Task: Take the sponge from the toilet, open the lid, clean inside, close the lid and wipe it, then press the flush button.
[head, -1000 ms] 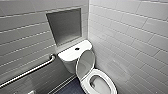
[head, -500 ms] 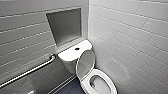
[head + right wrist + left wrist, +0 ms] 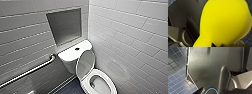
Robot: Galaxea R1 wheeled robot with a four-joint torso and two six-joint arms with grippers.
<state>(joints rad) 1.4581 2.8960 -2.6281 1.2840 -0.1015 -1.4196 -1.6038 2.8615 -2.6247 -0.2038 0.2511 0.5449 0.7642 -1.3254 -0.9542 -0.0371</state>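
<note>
Yellow sponge (image 3: 224,21), outline partly cropped.

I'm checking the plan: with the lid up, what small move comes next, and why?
Probably carry the sponge, close at the right wrist, forward to the open bowl of the toilet: the lid already stands raised, leaving the inside exposed.

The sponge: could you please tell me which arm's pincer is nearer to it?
Right. The sponge sits large at the right wrist; the left wrist faces blue floor tiles.
</note>
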